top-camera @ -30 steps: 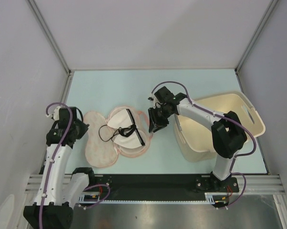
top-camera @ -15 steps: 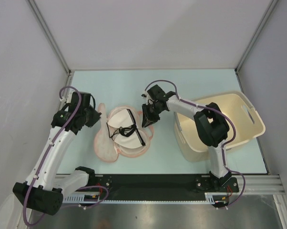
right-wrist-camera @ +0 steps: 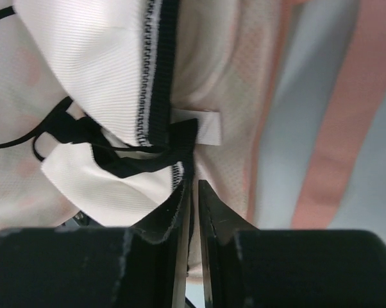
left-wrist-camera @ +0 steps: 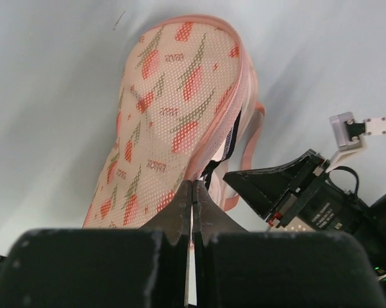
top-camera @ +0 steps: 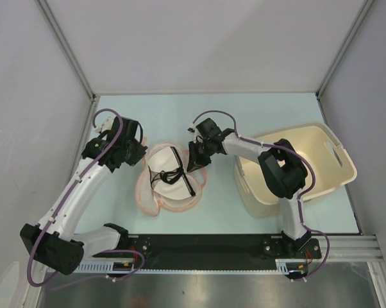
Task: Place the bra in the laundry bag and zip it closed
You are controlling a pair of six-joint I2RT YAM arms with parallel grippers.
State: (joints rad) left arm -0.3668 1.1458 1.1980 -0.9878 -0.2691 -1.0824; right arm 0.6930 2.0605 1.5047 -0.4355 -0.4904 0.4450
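The cream basket (top-camera: pixel 334 146) stands at the right. Left of it lies the peach laundry bag (top-camera: pixel 147 192), unzipped, with the cream-white, black-strapped bra (top-camera: pixel 169 168) in its right half. The left gripper (left-wrist-camera: pixel 193 192) pinches the bag's raised patterned flap. The right gripper (right-wrist-camera: pixel 193 192) is at the bra's black edge, but whether it holds anything cannot be told.

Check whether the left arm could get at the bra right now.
Probably not: the left end effector is shut on the laundry bag, whose raised flap stands between it and the bra.

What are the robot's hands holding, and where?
The left gripper pinches the laundry bag by its flap's edge. Whether the right gripper holds anything cannot be told.
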